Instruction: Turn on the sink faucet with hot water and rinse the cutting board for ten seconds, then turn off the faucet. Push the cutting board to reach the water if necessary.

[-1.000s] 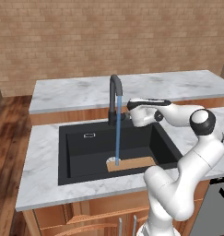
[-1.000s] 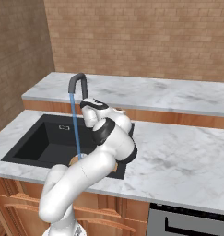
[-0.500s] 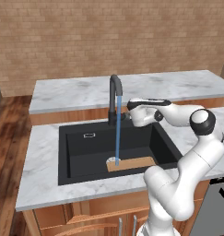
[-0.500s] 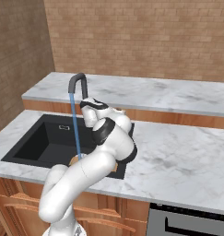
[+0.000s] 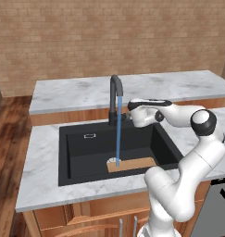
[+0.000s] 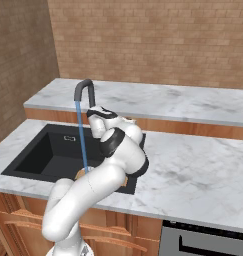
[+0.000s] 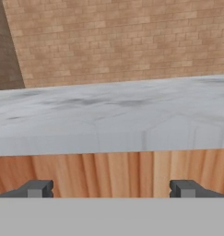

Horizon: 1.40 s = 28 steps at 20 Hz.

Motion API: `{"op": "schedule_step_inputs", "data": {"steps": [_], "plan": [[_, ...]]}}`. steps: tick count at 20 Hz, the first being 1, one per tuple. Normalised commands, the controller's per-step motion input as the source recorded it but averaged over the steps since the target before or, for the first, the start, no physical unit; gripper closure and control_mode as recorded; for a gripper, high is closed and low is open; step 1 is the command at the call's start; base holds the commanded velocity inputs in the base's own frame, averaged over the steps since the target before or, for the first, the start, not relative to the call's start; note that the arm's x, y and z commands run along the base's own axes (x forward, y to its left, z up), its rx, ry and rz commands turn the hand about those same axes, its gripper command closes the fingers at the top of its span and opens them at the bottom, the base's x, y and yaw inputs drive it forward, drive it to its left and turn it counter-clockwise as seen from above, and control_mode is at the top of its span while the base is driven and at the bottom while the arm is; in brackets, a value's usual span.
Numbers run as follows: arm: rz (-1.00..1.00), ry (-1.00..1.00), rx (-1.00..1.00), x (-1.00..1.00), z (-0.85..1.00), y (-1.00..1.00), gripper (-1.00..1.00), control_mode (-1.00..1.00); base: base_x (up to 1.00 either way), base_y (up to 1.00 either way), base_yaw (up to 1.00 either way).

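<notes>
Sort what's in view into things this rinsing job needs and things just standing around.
Needed: sink faucet, water, cutting board, sink, gripper, open.
Standing around: marble counter, rear marble ledge, brick wall, oven front.

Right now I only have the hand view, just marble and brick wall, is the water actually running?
Observer: Yes. The water falls as a blue stream from the sink faucet into the sink.
Operator: Does it reach the cutting board?
Observer: It lands on the left end of the cutting board, which lies flat near the front wall of the basin.
Operator: And where is my gripper?
Observer: The gripper hangs just right of the faucet's base, above the sink's back edge; your own view shows its fingertips wide apart.
</notes>
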Motion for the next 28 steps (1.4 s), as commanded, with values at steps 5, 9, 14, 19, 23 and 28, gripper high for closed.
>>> {"op": "schedule_step_inputs", "data": {"steps": [5, 9, 14, 19, 23, 28], "plan": [[0.0, 0.0, 0.0, 0.0, 0.0, 0.0, -1.0, -1.0, 0.0, 0.0, 0.0], [0.0, 0.0, 0.0, 0.0, 0.0, 0.0, -1.0, -1.0, 0.0, 0.0, 0.0], [0.0, 0.0, 0.0, 0.0, 0.0, 0.0, -1.0, -1.0, 0.0, 0.0, 0.0], [0.0, 0.0, 0.0, 0.0, 0.0, 0.0, -1.0, -1.0, 0.0, 0.0, 0.0], [0.0, 0.0, 0.0, 0.0, 0.0, 0.0, -1.0, -1.0, 0.0, 0.0, 0.0], [0.0, 0.0, 0.0, 0.0, 0.0, 0.0, -1.0, -1.0, 0.0, 0.0, 0.0]]}}
